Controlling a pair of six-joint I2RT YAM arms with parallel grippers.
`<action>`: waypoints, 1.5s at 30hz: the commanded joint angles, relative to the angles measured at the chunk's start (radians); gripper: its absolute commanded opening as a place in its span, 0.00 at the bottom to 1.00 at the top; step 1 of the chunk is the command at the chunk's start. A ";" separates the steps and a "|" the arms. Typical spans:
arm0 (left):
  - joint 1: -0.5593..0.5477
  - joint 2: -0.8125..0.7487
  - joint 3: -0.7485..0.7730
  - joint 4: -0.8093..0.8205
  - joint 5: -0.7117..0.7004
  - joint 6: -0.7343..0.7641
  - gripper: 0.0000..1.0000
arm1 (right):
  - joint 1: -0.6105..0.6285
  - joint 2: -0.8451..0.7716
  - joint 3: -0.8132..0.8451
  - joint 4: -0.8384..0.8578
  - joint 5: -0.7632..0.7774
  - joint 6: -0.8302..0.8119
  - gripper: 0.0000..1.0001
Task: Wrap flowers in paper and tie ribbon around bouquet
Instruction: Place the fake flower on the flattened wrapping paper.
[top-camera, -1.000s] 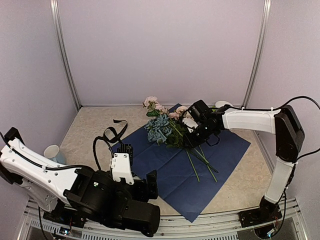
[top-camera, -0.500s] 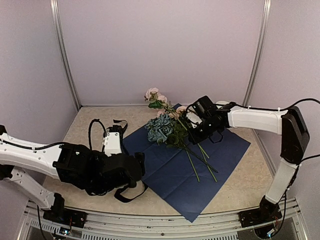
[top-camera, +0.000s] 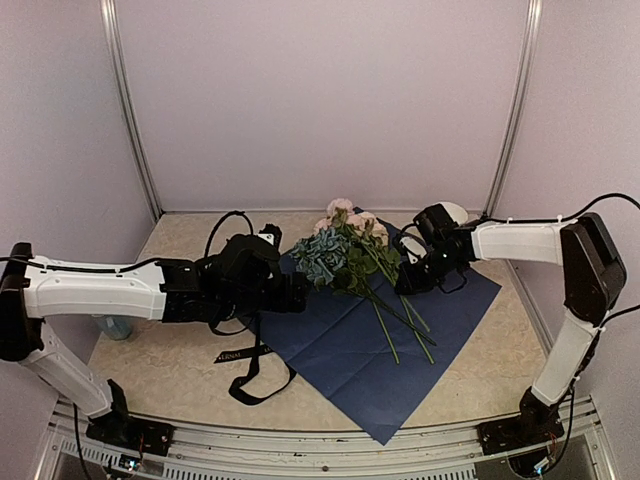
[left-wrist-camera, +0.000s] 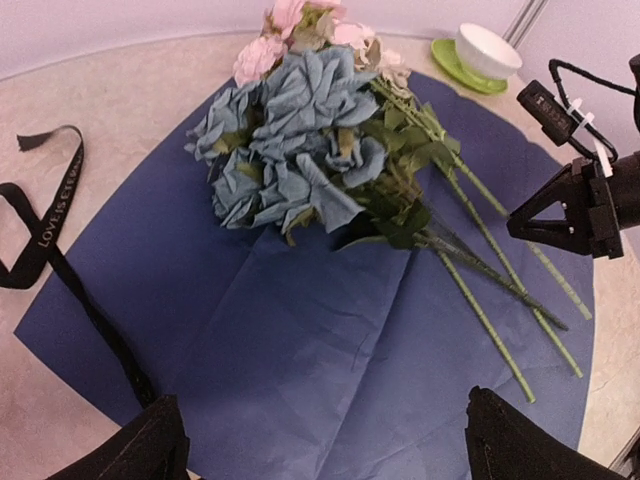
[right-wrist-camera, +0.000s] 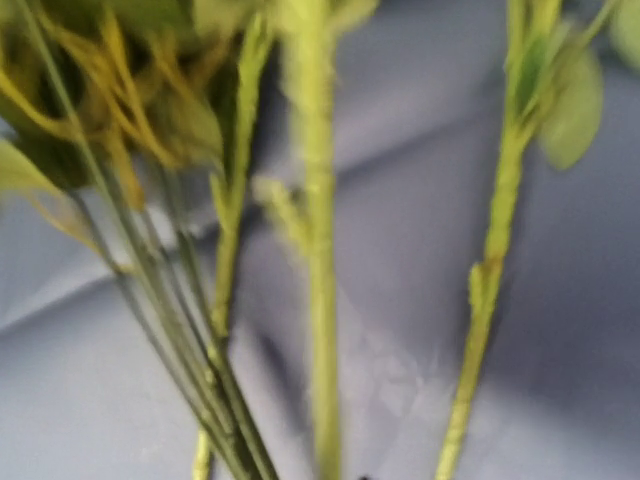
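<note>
The left pincer (left-wrist-camera: 320, 405) hangs well above the left part of the paper (left-wrist-camera: 300, 330), jaws spread wide with nothing between them. The flowers (left-wrist-camera: 300, 130) lie just beyond it, the blooms nearest and the stems running away towards the other arm. The right pincer (left-wrist-camera: 515, 224) points its dark tip at those stems from the far side, very close to them. I can't tell whether it touches them, but its jaws are a little parted. Its own camera gives only a blur of green stalks against blue.

The flowers are a ruffled blue-grey cluster with pale pink roses behind it, dark green leaves below, and long thin stems fanning out flat on the sheet. The paper lies dark navy side up, thin and matte, with fold lines and soft creases across it. The ribbon (left-wrist-camera: 60, 200), narrow, black and floppy with pale lettering, loops on the speckled beige worktop (left-wrist-camera: 130, 90) by the paper's left edge, one stretch crossing the sheet near the left pincer. Past the flowers, a white cup (left-wrist-camera: 487, 45) sits on a green saucer (left-wrist-camera: 447, 52).
</note>
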 joint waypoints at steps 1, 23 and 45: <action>0.045 0.069 -0.059 0.092 0.151 0.040 0.93 | 0.004 0.045 -0.038 0.039 -0.045 0.022 0.25; 0.043 0.345 -0.153 0.178 0.180 -0.014 0.85 | 0.088 -0.036 -0.162 0.001 -0.055 0.024 0.50; 0.029 0.351 -0.168 0.194 0.164 0.021 0.84 | 0.207 -0.085 -0.230 0.212 -0.183 0.282 0.48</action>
